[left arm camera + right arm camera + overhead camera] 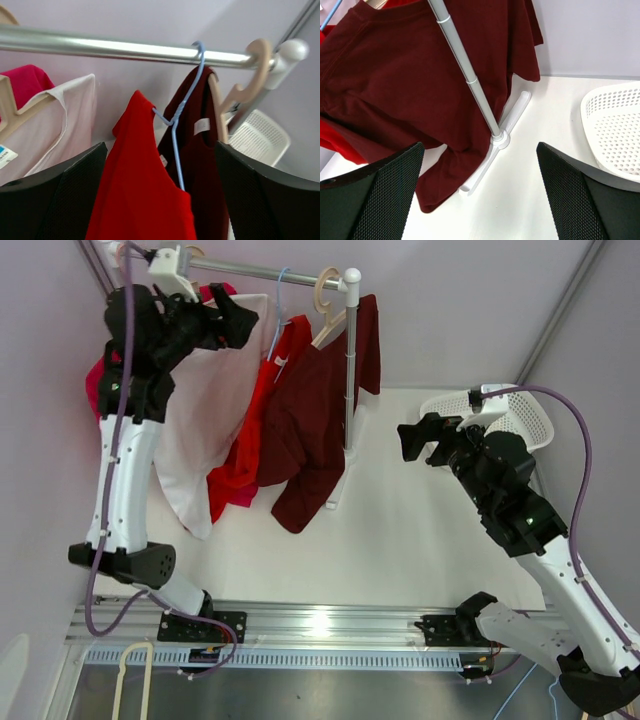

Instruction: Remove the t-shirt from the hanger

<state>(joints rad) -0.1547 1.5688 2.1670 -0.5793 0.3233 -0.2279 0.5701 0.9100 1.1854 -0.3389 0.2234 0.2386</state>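
A red t-shirt [245, 455] [140, 190] hangs on a blue wire hanger [176, 135] hooked over the metal rail [125, 47]. Beside it a dark maroon t-shirt [310, 430] [405, 85] hangs on a wooden hanger [245, 85]. My left gripper [243, 322] [160, 150] is raised just under the rail, open, its fingers pointing towards the red shirt's shoulder and the blue wire, touching neither. My right gripper [412, 443] [480, 147] hovers open over the table, facing the rack's post [470, 80] and holding nothing.
A pale pink shirt [200, 430] and a magenta one [95, 380] hang at the rail's left end. A white perforated basket [510, 415] stands at the back right. The rack's foot [505, 125] lies on the table. Loose hangers [130, 680] lie below the arm bases.
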